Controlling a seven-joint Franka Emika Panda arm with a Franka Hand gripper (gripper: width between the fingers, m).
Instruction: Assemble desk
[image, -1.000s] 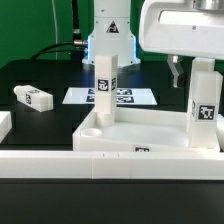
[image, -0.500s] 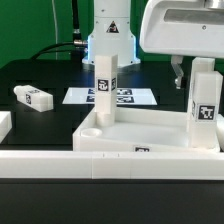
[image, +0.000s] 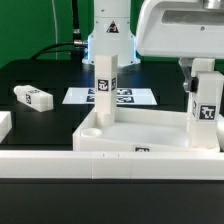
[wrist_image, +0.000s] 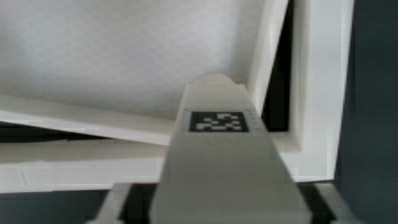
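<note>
The white desk tabletop (image: 86, 134) lies rim-up in the middle, and I also see its inside and rim in the wrist view (wrist_image: 125, 50). One tagged leg (image: 104, 85) stands upright in its corner at the exterior view's left. A second tagged leg (image: 206, 108) stands upright in the corner at the exterior view's right. My gripper (image: 203, 70) comes down over the top of that leg, its fingers pressed against both sides. In the wrist view the leg (wrist_image: 222, 140) fills the space between the jaws of the gripper (wrist_image: 222, 208).
A loose tagged leg (image: 32, 97) lies on the black table at the exterior view's left. The marker board (image: 138, 97) lies behind the tabletop. A long white rail (image: 100, 166) runs across the front. The robot base (image: 108, 38) stands at the back.
The gripper's fingers have closed inward onto the top of the leg at the exterior view's right; earlier they stood wide beside it. The parts have not moved.
</note>
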